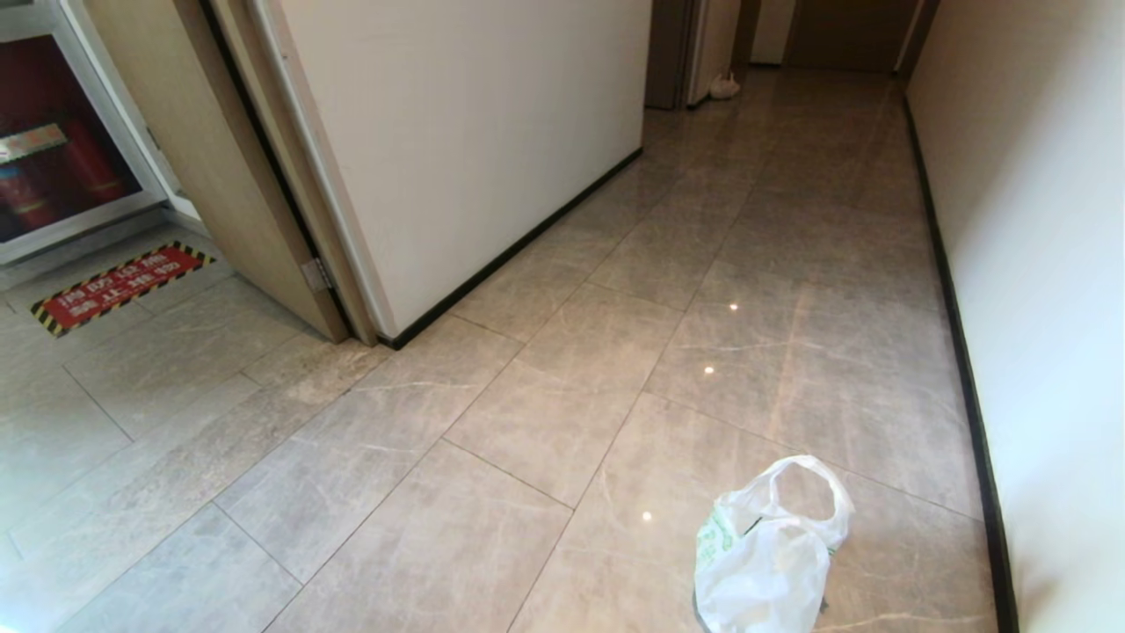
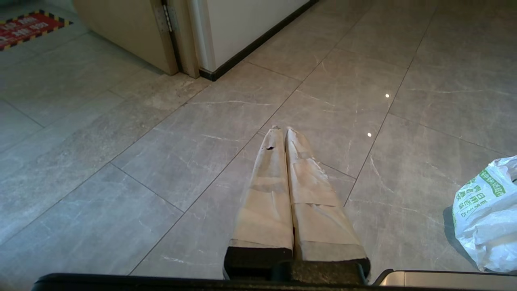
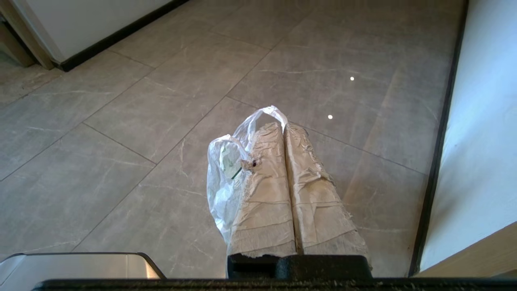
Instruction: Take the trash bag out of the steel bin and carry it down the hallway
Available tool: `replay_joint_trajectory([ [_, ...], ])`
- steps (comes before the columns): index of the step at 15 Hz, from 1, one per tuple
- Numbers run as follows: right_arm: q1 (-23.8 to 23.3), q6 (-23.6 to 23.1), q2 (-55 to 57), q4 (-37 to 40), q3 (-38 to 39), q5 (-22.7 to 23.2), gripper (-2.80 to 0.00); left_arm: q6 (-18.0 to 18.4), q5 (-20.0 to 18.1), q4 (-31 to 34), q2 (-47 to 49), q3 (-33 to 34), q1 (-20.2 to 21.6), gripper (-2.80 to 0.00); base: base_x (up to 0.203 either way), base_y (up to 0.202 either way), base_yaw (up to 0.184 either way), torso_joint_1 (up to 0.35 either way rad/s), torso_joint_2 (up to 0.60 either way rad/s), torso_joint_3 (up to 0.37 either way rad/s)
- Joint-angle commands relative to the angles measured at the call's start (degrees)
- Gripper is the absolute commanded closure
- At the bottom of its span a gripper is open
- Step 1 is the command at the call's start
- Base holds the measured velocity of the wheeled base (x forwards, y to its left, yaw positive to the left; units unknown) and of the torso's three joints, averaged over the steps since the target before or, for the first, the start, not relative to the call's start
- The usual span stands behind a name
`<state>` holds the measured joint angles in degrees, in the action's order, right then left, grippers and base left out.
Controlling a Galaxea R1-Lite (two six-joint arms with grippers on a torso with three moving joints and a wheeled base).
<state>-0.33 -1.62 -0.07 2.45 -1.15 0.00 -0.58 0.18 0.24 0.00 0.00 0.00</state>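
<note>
The trash bag (image 3: 226, 178), light, limp and slippery, is held by a loop handle in the closed right gripper (image 3: 282, 128).

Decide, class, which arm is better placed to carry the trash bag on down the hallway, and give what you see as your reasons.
The right. The right claw is shut on the trash bag, a handle looped at its tips. The left claw is shut on nothing, beside the bag. The hallway lies ahead.
</note>
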Motion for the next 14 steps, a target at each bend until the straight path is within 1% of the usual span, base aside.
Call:
replay_joint_trajectory([
  [1, -0.02, -0.05, -0.01, 0.01, 0.0, 0.0, 0.0, -0.04, 0.0, -0.06, 0.0, 0.0, 0.0, 0.0, 0.0, 0.0, 0.0, 0.006, 0.0, 0.212],
  [5, -0.02, -0.05, -0.01, 0.01, 0.0, 0.0, 0.0, 0.36, 0.0, 0.02, 0.0, 0.0, 0.0, 0.0, 0.0, 0.0, 0.0, 0.002, 0.0, 0.165],
  [14, -0.02, 0.02, -0.01, 0.01, 0.0, 0.0, 0.0, 0.4, 0.0, -0.02, 0.0, 0.0, 0.0, 0.0, 0.0, 0.0, 0.0, 0.0, 0.0, 0.009],
])
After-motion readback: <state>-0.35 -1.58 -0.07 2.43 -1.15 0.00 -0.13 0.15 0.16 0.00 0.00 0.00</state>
